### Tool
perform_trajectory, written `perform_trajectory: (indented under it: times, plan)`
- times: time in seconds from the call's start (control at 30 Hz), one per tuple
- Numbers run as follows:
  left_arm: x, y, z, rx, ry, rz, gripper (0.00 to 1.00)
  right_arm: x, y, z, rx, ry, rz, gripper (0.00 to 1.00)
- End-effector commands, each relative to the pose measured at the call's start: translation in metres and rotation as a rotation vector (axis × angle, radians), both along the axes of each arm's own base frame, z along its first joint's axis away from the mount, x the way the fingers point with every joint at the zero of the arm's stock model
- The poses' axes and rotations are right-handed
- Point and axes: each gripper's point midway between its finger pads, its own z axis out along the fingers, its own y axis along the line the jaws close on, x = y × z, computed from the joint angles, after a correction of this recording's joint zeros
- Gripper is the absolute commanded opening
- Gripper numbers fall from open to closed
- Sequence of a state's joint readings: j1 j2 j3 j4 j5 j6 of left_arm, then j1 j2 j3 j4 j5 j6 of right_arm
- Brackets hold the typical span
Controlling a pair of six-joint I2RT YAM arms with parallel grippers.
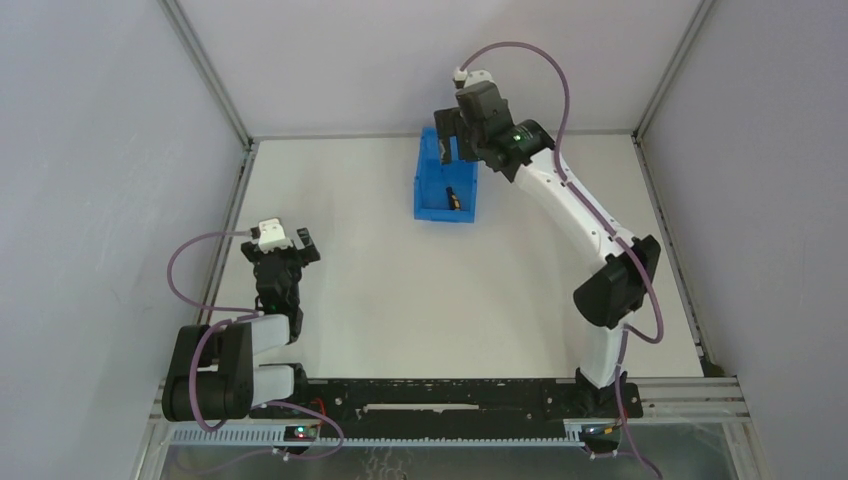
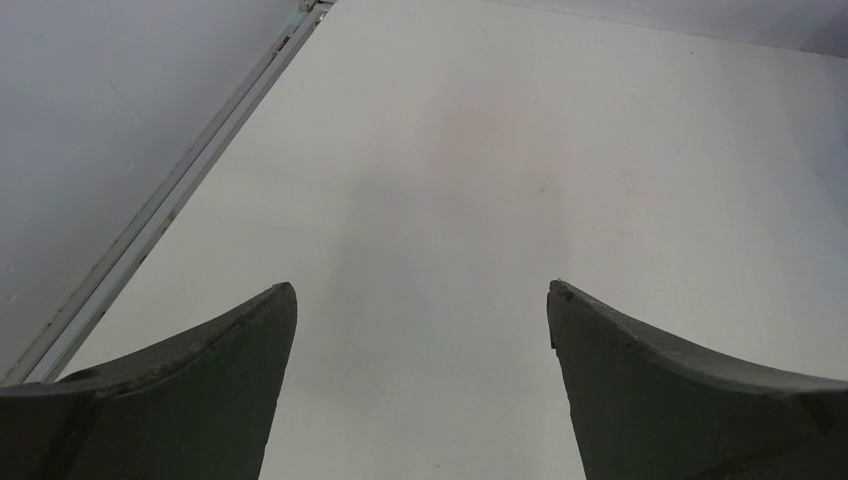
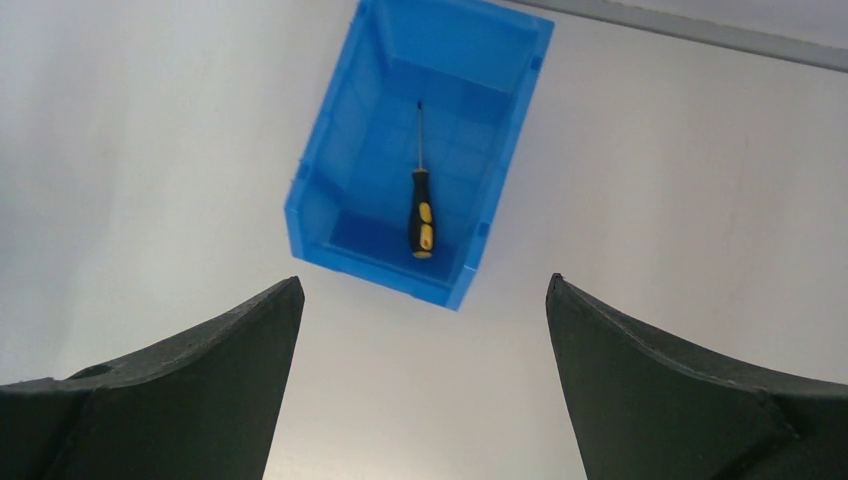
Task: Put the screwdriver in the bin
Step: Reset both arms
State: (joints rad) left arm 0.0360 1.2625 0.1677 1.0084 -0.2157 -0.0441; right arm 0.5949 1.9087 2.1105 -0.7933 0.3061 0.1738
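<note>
- The bin sits at the far middle of the table. We judge the drop done, so the step in hand is a clean retreat.
- Our right gripper hovers above the bin, fingers spread wide and holding nothing. We lift straight up before swinging nearward, so no finger clips a blue wall.
- Our left gripper, also spread and empty, can stay at the near left.
- The screwdriver lies flat on the bin floor.
</note>
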Motion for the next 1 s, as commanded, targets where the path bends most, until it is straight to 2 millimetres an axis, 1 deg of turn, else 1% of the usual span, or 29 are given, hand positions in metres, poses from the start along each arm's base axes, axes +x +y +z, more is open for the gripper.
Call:
perform_trajectory:
  times: [0.0, 0.13, 0.2, 0.23, 0.4, 0.47, 0.57, 0.67, 0.83, 0.9, 0.97]
  plan:
    - [0.008, 0.005, 0.023, 0.022, -0.066, 0.017, 1.0, -0.01, -0.032, 0.037, -0.005, -0.099, -0.016, 1.0]
    - [0.008, 0.005, 0.023, 0.022, -0.066, 0.015, 1.0, -0.018, -0.063, 0.041, 0.032, -0.102, -0.029, 1.0]
    - [0.008, 0.005, 0.023, 0.022, -0.065, 0.017, 1.0, -0.022, -0.081, 0.042, 0.044, -0.11, -0.043, 1.0]
    - [0.008, 0.005, 0.023, 0.022, -0.065, 0.017, 1.0, -0.023, -0.094, 0.039, 0.044, -0.108, -0.06, 1.0]
    - [0.008, 0.005, 0.023, 0.022, -0.067, 0.016, 1.0, -0.029, -0.14, 0.043, 0.089, -0.114, -0.101, 1.0]
    - [0.008, 0.005, 0.023, 0.022, -0.066, 0.016, 1.0, -0.031, -0.157, 0.045, 0.109, -0.119, -0.109, 1.0]
    - [0.008, 0.005, 0.023, 0.022, -0.065, 0.016, 1.0, -0.033, -0.183, 0.042, 0.121, -0.12, -0.139, 1.0]
    - [0.008, 0.005, 0.023, 0.022, -0.065, 0.016, 1.0, -0.036, -0.203, 0.037, 0.132, -0.123, -0.173, 1.0]
    - [0.008, 0.005, 0.023, 0.022, -0.066, 0.015, 1.0, -0.042, -0.226, 0.027, 0.116, -0.142, -0.207, 1.0]
    - [0.008, 0.005, 0.022, 0.022, -0.065, 0.016, 1.0, -0.045, -0.232, 0.027, 0.12, -0.147, -0.216, 1.0]
    - [0.008, 0.005, 0.023, 0.022, -0.065, 0.016, 1.0, -0.048, -0.233, 0.031, 0.127, -0.162, -0.212, 1.0]
